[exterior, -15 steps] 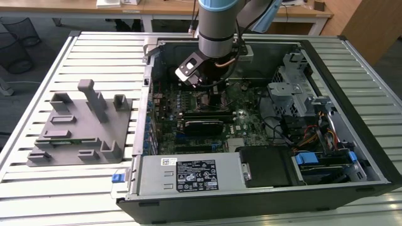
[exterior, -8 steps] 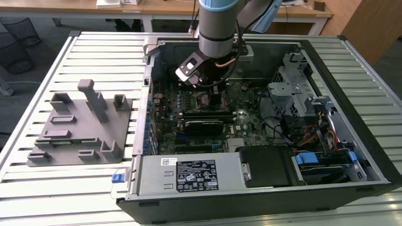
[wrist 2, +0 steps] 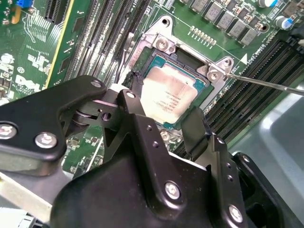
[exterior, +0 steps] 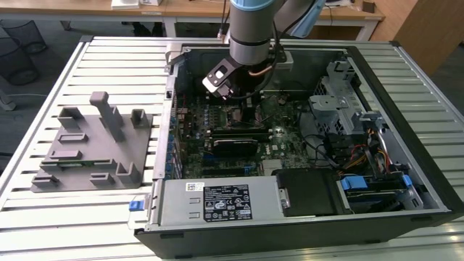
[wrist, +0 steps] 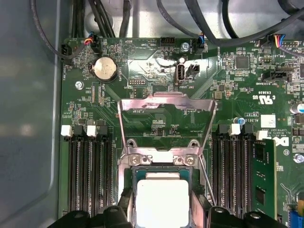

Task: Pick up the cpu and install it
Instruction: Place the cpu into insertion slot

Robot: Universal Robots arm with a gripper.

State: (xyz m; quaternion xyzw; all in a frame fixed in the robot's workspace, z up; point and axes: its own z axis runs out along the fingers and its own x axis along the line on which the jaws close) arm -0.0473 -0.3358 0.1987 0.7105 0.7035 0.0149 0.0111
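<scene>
1. cpu (wrist 2: 168, 97): it lies silver face up at the socket (wrist 2: 154, 59) on the board (wrist: 228, 71). That spot is inside the case (exterior: 290, 236), under the arm (exterior: 250, 38), in the upper middle of the exterior view.
2. Your gripper (wrist 2: 165, 99) is narrow, drawn in to the cpu's width. In both wrist views one of the fingers (wrist 2: 142, 128) stands at each of two opposite edges. I judge that it is not yet holding the cpu.
3. The relation that counts is that the cpu sits straight between the fingers, just beyond the gripper's tip, with no sideways offset that you can see. The cpu is close to square, so it has no long axis to mind. Its edges run parallel with the socket's frame as far as the views show.
4. The load plate (wrist: 166, 100) stands open, tilted up from its hinge side and apart from the cpu. The lever (wrist 2: 266, 84) runs free beside the socket and is not latched.
5. Some things are hidden from you:
   - In the second wrist view the gripper's body covers the near side of the socket.
   - In the first wrist view the frame's edge cuts off the cpu's near edge.
   - You cannot see where the finger pads will meet the cpu's edges.
   - You cannot tell whether the cpu rests fully in the socket or not.
</scene>
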